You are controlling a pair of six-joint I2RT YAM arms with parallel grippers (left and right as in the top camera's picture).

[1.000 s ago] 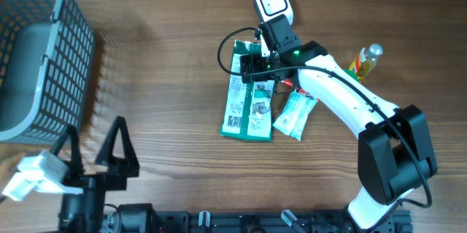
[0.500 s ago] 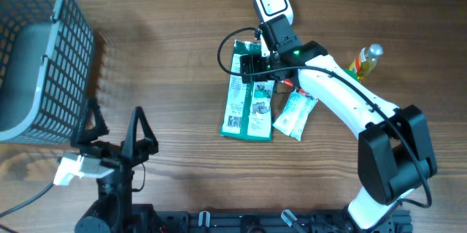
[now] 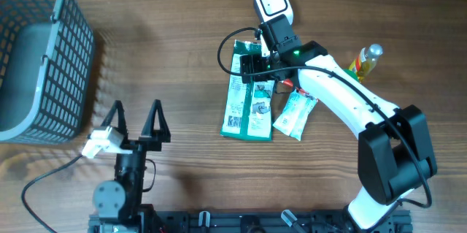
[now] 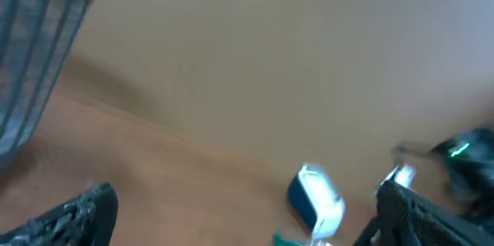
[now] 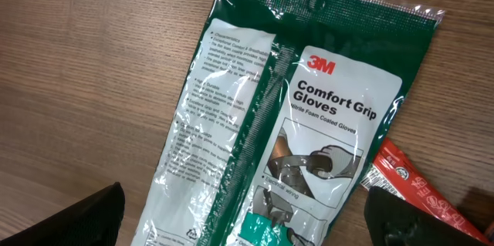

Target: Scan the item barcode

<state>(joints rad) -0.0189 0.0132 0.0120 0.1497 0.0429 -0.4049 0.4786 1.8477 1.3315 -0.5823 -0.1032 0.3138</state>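
You had the glove packet (image 5: pixel 293 107) lying flat on the tabletop (image 3: pixel 168 43). The right end effector (image 3: pixel 255 63) hung over the packet's header end, fingers wide apart and gripping nothing. The left end effector (image 3: pixel 137 110), well away from the packet on the side toward the basket (image 3: pixel 44 50), was also spread and empty.

The packet looked light, limp and glossy: a thin film pouch with soft gloves inside. It would likely have sagged and crinkled if you'd lifted it by one corner, and the film could have slipped. I judged the sealed header strip, or one long edge, to be your best hold, being flatter and stiffer than the padded middle. The scanner (image 3: pixel 271 1) sat just beyond the packet's header end.

A red wrapper (image 5: pixel 409 188) lay against the packet's edge; I couldn't tell whether it touched or overlapped. The packet's lower end ran out of the right wrist view, and I couldn't make out a barcode among the fine print. The left wrist view was too blurred to help you.
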